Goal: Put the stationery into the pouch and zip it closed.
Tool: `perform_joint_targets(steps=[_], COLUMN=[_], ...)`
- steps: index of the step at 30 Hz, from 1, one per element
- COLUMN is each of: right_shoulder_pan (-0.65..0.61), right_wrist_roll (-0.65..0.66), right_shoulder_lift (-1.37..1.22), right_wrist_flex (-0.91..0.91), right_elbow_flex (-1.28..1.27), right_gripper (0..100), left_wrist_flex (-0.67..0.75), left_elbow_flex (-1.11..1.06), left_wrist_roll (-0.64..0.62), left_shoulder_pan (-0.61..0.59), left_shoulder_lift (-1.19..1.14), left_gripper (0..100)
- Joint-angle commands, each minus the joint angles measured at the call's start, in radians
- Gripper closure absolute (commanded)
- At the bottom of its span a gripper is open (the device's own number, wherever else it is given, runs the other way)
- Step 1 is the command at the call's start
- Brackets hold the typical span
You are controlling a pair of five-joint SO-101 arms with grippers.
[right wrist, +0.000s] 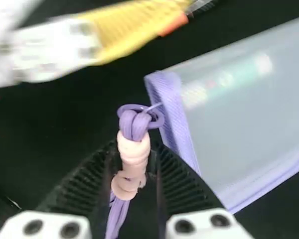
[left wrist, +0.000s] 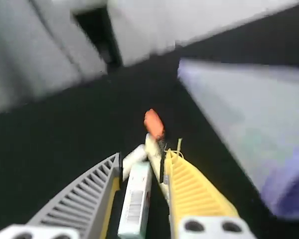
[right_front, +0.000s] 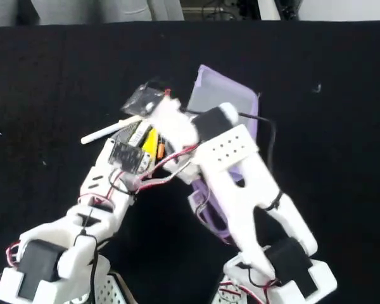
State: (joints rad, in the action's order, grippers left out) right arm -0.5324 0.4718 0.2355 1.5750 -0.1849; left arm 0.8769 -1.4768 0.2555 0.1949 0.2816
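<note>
The lilac translucent pouch [right_front: 223, 96] [left wrist: 239, 114] [right wrist: 239, 114] lies on the black table, partly hidden under the right arm. My right gripper [right wrist: 134, 149] [right_front: 145, 98] is shut on the pouch's purple zipper cord [right wrist: 133, 122] with its pink beads. My left gripper [left wrist: 142, 157] [right_front: 149, 140], one finger grey and one yellow, is part open around a white barcoded stationery piece [left wrist: 134, 199], just left of the pouch. A thin pen with an orange end [left wrist: 153, 123] pokes out past the fingertips. A white pen [right_front: 106, 132] sticks out leftward beside the left arm's head; I cannot tell whether it is held.
Both arm bases [right_front: 44, 266] [right_front: 291, 266] stand at the table's front edge, and the arms cross closely near the middle. Black cloth [right_front: 329, 126] stretches to the right and left. Pale grey objects [right_front: 101, 9] line the far edge.
</note>
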Motion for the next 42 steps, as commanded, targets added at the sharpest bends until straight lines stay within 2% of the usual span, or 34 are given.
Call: perform_joint_targets(steps=[1, 4, 10, 12, 19, 25, 30, 42], right_shoulder_pan=[-0.029, -0.026, -0.026, -0.026, -0.026, 0.04, 0.081, 0.083], right_wrist_roll=[-0.017, -0.012, -0.011, -0.014, -0.017, -0.014, -0.011, -0.009], right_shoulder_lift=[0.048, 0.05, 0.058, 0.058, 0.058, 0.051, 0.051, 0.05], right_wrist_flex=[-0.012, -0.012, -0.012, -0.012, -0.012, -0.012, -0.012, -0.015], right_elbow_flex=[0.015, -0.007, -0.053, -0.053, -0.005, 0.068, 0.097, 0.096], right_gripper=[98.8, 98.8, 98.8, 98.8, 98.8, 98.8, 98.8, 98.8], left_wrist_flex=[-0.118, -0.052, 0.272, 0.315, 0.293, 0.302, 0.362, 0.362], left_elbow_flex=[0.096, 0.07, -0.062, -0.085, -0.122, -0.183, -0.208, -0.208], left_wrist_roll=[-0.017, -0.028, -0.201, -0.215, -0.213, -0.21, -0.147, -0.143], left_shoulder_pan=[-0.004, -0.004, -0.005, -0.005, -0.008, -0.008, 0.001, 0.047], left_shoulder_lift=[0.018, 0.018, 0.017, 0.009, 0.017, 0.02, 0.011, 0.011], left_gripper=[85, 85, 85, 84, 84, 73, 73, 73])
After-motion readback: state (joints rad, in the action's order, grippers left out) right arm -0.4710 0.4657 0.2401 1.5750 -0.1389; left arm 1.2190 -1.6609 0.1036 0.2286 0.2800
